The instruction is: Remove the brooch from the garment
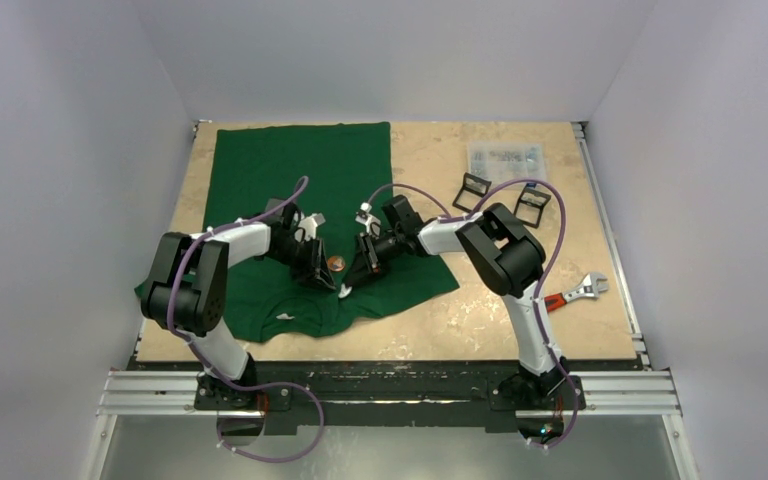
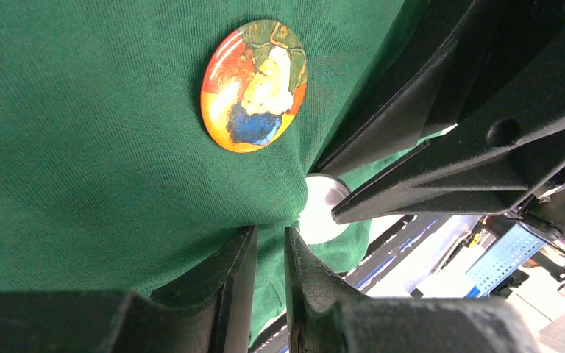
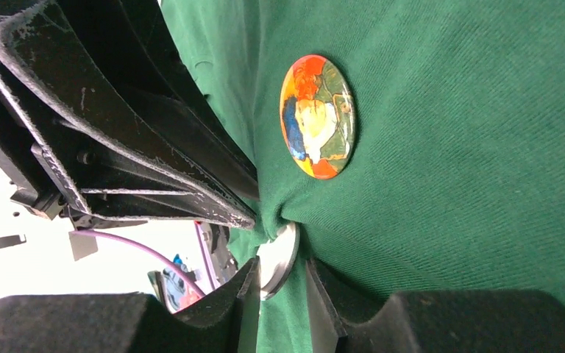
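Note:
The dark green garment (image 1: 290,180) lies on the left half of the table, bunched and lifted where both grippers meet. The brooch (image 2: 254,84), a round badge painted orange, blue and green, sits on the cloth and also shows in the right wrist view (image 3: 318,116) and the top view (image 1: 336,263). My left gripper (image 2: 271,239) is shut on a fold of the garment just below the brooch. My right gripper (image 3: 279,272) is part open around a bare silver disc (image 3: 281,254) beside the brooch. The disc also shows in the left wrist view (image 2: 320,209).
A clear plastic box (image 1: 505,158) and two small black boxes (image 1: 472,187) (image 1: 532,205) stand at the back right. A wrench with a red handle (image 1: 575,292) lies right of the right arm. The garment's white label (image 1: 285,317) is near the front edge.

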